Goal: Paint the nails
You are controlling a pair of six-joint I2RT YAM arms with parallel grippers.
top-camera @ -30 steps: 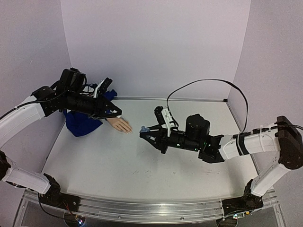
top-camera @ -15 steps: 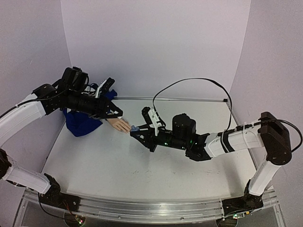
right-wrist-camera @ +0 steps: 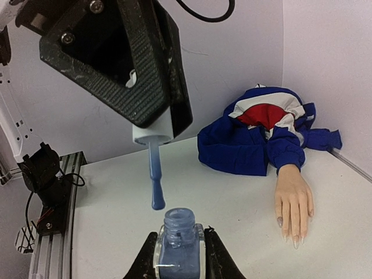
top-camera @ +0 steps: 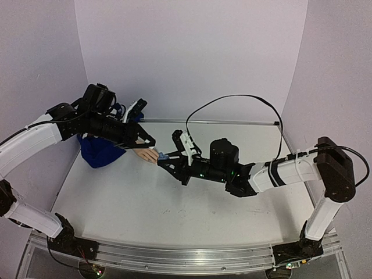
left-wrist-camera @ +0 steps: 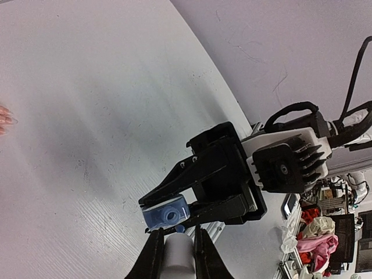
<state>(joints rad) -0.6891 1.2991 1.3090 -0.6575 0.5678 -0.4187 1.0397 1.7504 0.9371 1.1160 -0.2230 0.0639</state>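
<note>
Blue bottle (right-wrist-camera: 177, 229) is pinched by right gripper (right-wrist-camera: 178, 253) jaws; white brush cap (right-wrist-camera: 152, 135), at its 12 o'clock, by left gripper (left-wrist-camera: 175, 247) jaws; nails (right-wrist-camera: 281, 221) at 3 o'clock.

Boxed in behind, left and right of the white table (top-camera: 145, 197) by plain pale-lilac walls (top-camera: 192, 58). Edged along the table's near side with a ribbed aluminium rail (top-camera: 174, 254). Lit evenly and softly, with only faint shadows on the tabletop; beyond the table's near edge, cluttered with pink cloth (left-wrist-camera: 317, 241) and dim gear.
</note>
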